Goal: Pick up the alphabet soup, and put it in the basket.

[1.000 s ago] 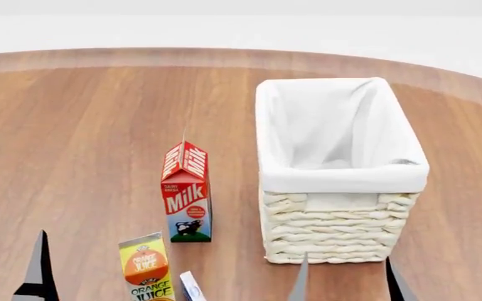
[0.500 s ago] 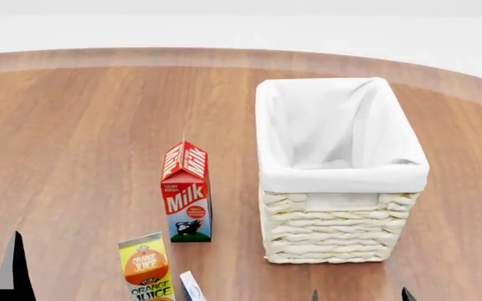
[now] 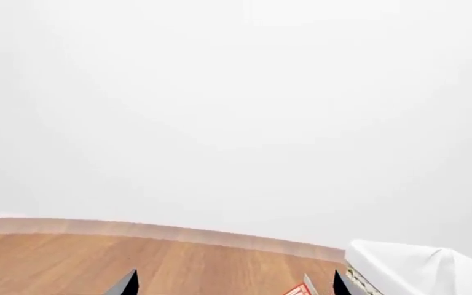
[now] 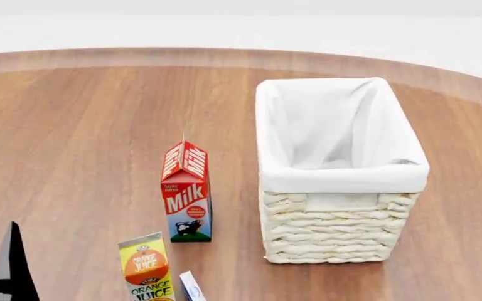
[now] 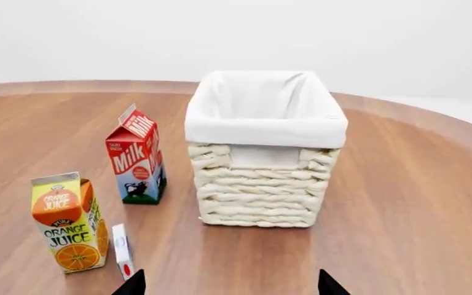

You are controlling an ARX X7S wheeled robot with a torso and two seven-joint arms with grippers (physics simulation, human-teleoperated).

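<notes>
**A:** Where is your alphabet soup right now?

**B:** You can't see it in any of the three views, so I can't tell you where it stands. What you do have is the basket (image 4: 341, 169), upright on the counter (image 4: 82, 125) at about 3 o'clock from the middle of your head view, its white liner folded over the rim and nothing showing inside it.

**A:** And what stands around it?

**B:** At 9 o'clock from the basket, near it but apart, your milk carton (image 4: 186, 193) stands upright. At 7 o'clock from the milk, near the lower edge of the head view, is the orange juice carton (image 4: 145, 266), and just beside that, at its 4 o'clock, a small white box (image 4: 191, 287), which the frame cuts off there.

**A:** How are your end effectors?

**B:** Your left end effector (image 3: 234, 284) shows two dark tips spread wide apart with nothing between them; one finger (image 4: 8, 266) pokes up at 8 o'clock in the head view. Your right end effector (image 5: 229, 284) also has its tips set wide and holds nothing; its camera faces the basket, milk and juice.
</notes>
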